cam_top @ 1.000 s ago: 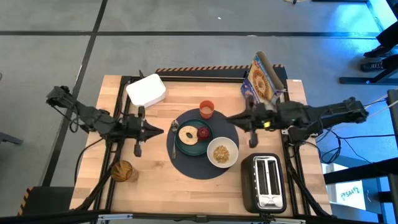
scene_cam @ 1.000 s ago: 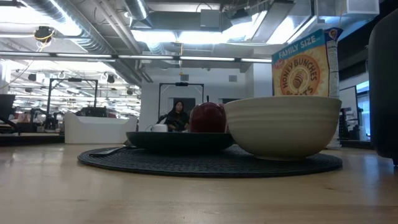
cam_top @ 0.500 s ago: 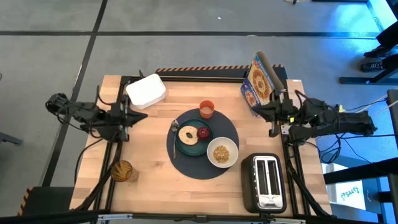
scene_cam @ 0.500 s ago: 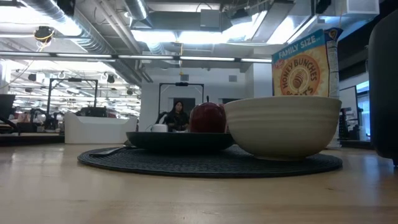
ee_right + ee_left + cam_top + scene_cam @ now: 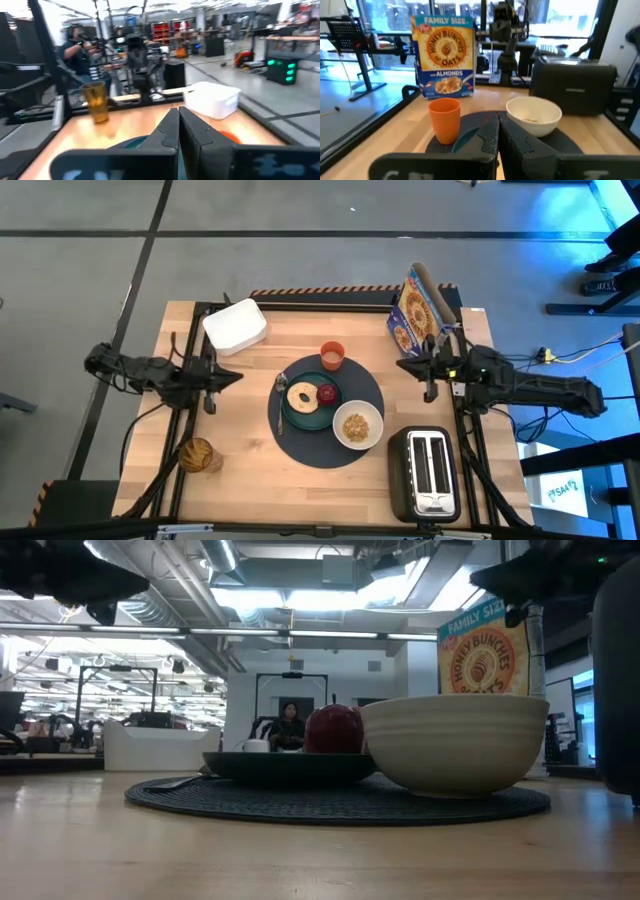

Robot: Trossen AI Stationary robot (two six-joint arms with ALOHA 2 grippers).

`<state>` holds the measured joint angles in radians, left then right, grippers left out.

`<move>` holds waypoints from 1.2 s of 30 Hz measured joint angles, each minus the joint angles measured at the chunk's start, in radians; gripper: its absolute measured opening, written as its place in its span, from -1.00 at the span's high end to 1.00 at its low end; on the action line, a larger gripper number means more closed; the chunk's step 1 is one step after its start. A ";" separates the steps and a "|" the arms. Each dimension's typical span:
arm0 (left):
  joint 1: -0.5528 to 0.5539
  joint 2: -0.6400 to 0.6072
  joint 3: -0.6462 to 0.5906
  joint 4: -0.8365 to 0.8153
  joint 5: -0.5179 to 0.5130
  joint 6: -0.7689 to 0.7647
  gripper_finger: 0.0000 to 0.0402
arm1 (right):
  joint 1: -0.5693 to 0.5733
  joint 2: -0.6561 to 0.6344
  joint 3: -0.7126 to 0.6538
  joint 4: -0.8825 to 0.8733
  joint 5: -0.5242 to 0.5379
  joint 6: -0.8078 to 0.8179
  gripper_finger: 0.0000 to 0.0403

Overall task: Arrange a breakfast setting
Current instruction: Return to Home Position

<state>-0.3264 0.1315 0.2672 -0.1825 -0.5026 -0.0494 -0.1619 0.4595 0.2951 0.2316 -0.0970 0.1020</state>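
Placemat [image 5: 312, 446] sat mid-worktop [image 5: 250, 470] bearing teal plate [image 5: 291, 419], white bowl [image 5: 358, 426] and orange cup [image 5: 332, 356]; left gripper [image 5: 228, 377] by the left edge and right gripper [image 5: 408, 364] by the right edge hung empty, fingers [image 5: 490, 138] pressed together, so homing seemed the step, calling only for parking both arms clear.

arms [image 5: 520, 383]: dark, jointed | cables [image 5: 590, 347]: thin (trailing) | pincer fingers [image 5: 489, 136]: dark, angular

right end effector [image 5: 178, 113]: fingers pressed together | white box [image 5: 212, 100] | amber glass [image 5: 96, 103] | person [image 5: 75, 47]
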 joint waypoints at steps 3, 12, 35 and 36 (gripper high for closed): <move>-0.001 -0.081 -0.008 -0.034 -0.001 -0.013 1.00 | -0.002 -0.096 0.000 -0.098 -0.044 0.026 1.00; -0.001 -0.127 -0.080 -0.072 -0.009 -0.075 1.00 | 0.070 -0.281 -0.034 -0.218 -0.039 0.096 1.00; 0.000 -0.129 -0.196 0.037 -0.024 -0.124 1.00 | 0.201 -0.431 -0.287 -0.028 0.078 0.104 1.00; 0.000 -0.129 -0.196 0.037 -0.024 -0.124 1.00 | 0.201 -0.440 -0.287 -0.040 0.078 0.104 1.00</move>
<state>-0.3264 0.0025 0.0708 -0.1455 -0.5270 -0.1734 0.0391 0.0192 0.0078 0.1916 -0.0185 0.2062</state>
